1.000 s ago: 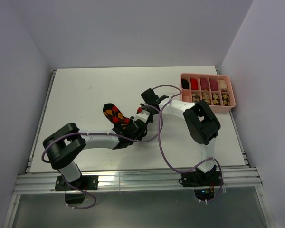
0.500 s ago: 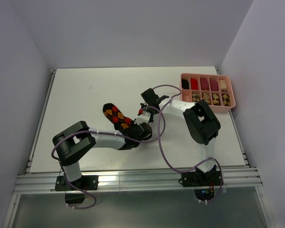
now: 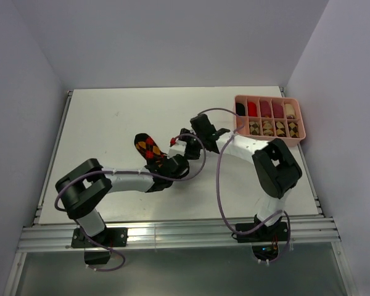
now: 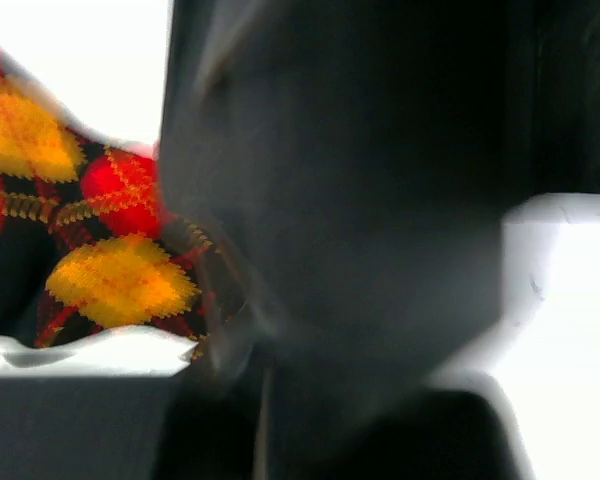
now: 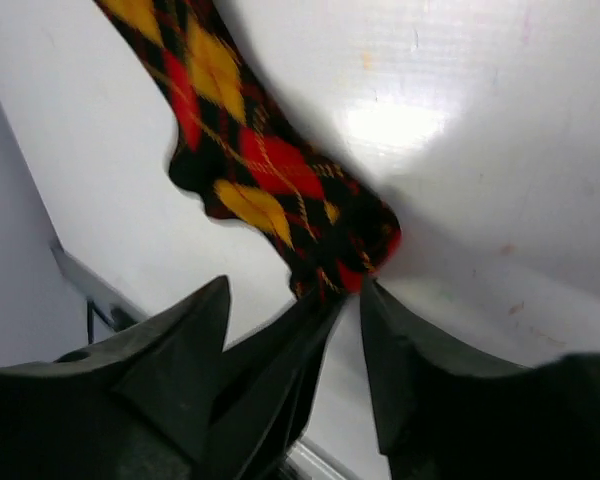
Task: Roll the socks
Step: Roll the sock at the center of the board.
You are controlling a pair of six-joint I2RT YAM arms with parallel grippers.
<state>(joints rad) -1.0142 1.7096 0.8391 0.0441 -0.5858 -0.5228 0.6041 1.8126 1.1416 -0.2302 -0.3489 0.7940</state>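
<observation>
We judge the roll is just starting. The sock (image 3: 149,148) lies mid-table (image 3: 111,117). Left end effector (image 3: 168,164) is clamped shut on its bunched near end. Right end effector (image 5: 292,290) stands open just beside it, holding nothing. Next move likely needs that end turned over itself.

From my station I see a white table (image 3: 105,123) boxed in by pale walls (image 3: 172,43), with an aluminium rail (image 3: 172,235) along its near edge. A pink divided tray (image 3: 301,125) sits at the far right corner. Its far row holds plain rolled socks (image 3: 266,110): black, red, two pink and cream.
</observation>
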